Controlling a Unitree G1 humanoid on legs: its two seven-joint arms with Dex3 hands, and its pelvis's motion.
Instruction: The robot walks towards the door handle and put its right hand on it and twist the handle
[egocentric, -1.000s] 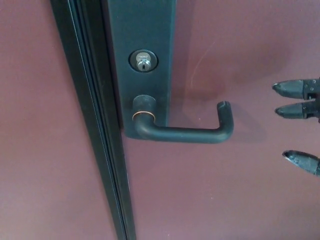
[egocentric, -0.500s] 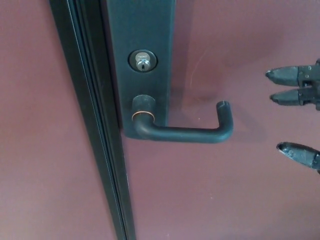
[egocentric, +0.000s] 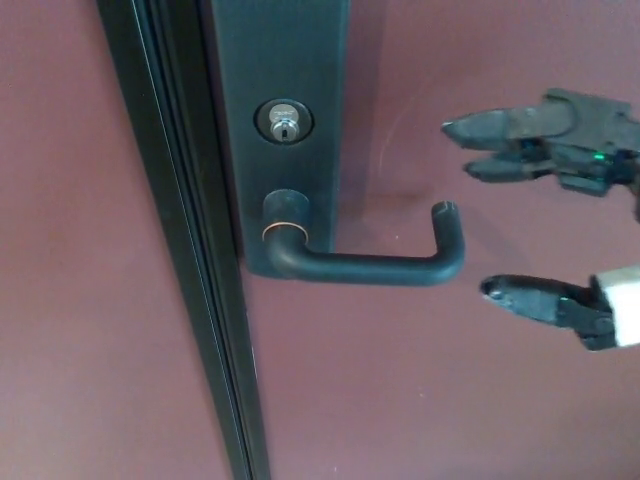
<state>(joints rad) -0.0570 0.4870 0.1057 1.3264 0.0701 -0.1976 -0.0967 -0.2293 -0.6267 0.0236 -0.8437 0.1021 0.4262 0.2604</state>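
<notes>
1. right hand (egocentric: 560, 225) has come in from the pic's edge over the last sec, now near the handle (egocentric: 375, 265) but not touching.
2. fingers (egocentric: 500, 128) apart, holding nothing: two above, thumb below, w/ the handle's upturned tip just ahead of the gap between them.
3. handle sits level, untwisted, on the dark plate (egocentric: 285, 60); keyhole (egocentric: 284, 122) above it, beyond the fingertips.
4. means approach nearly done; prob next is closing round the bar, then twisting down.
5. left hand not in view.

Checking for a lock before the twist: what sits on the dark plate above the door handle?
On the dark plate a silver keyhole cylinder sits above the door handle. Its inside cannot be seen. The right hand is open, not touching.
</notes>
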